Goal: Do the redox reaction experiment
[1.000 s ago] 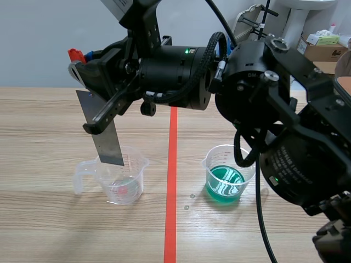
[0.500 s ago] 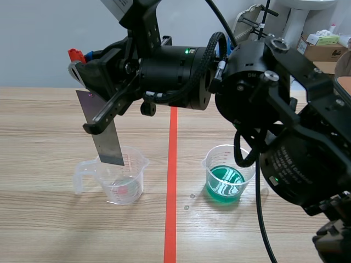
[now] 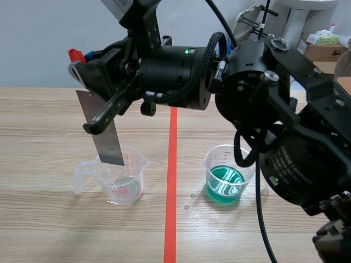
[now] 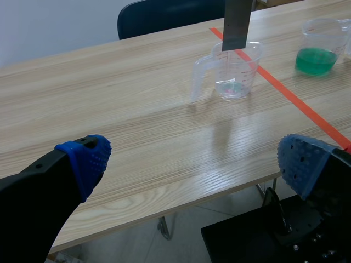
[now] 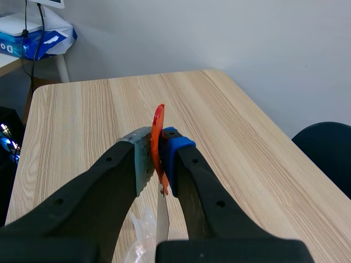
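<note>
two measuring cups (image 3: 125, 185) (image 3: 224, 189), one metal strip (image 3: 105, 131)

grey metal strip (image 3: 107, 137): tilted, lower end at clear beaker (image 3: 123, 178) mouth | green-liquid beaker (image 3: 226, 175): upright, well apart

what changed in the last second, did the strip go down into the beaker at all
Nothing visibly changed. The right gripper stays shut on the metal strip, hanging over the clear beaker. The left gripper stays open, and the beaker of green liquid is unmoved.
</note>
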Action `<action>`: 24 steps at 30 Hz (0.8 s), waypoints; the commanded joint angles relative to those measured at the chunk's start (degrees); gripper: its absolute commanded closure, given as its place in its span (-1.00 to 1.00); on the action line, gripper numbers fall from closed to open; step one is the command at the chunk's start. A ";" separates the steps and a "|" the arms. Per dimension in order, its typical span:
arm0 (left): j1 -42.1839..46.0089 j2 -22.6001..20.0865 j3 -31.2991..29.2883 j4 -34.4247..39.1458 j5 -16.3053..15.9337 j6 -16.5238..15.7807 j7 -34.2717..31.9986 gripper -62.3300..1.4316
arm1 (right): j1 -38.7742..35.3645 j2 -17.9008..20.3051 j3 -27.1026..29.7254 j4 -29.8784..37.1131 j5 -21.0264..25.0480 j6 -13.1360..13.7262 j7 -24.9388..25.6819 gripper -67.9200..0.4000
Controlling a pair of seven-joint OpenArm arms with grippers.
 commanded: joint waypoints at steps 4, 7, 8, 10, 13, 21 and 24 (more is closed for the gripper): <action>0.04 0.15 -0.11 0.72 -0.15 -0.07 -1.05 -1.00 | 0.96 -0.17 0.04 0.74 0.26 -0.02 0.83 0.97; 0.04 0.15 -0.11 0.72 -0.15 -0.07 -1.03 -1.00 | 0.96 -0.17 0.04 0.31 -0.07 -0.02 0.96 0.97; 0.04 0.15 -0.11 0.72 -0.13 -0.07 -1.03 -1.00 | 0.96 -0.17 0.04 -0.09 -0.09 -0.02 1.25 0.97; 0.04 0.15 -0.11 0.72 0.28 -0.07 -1.01 -1.00 | 0.96 -0.17 0.04 -1.16 -0.33 -0.02 2.23 0.97; 0.04 0.15 -0.11 0.72 0.46 -0.07 -1.03 -1.00 | 0.96 -0.17 0.04 -3.04 -1.31 -0.02 3.87 0.97; 0.04 0.15 -0.11 0.72 0.44 -0.07 -1.03 -1.00 | 0.96 -0.20 0.04 -9.03 -4.35 -0.02 9.27 0.97; 0.04 0.15 -0.11 0.72 0.44 -0.07 -1.03 -1.00 | 0.96 -0.20 0.04 -11.15 -6.75 -0.02 12.44 0.97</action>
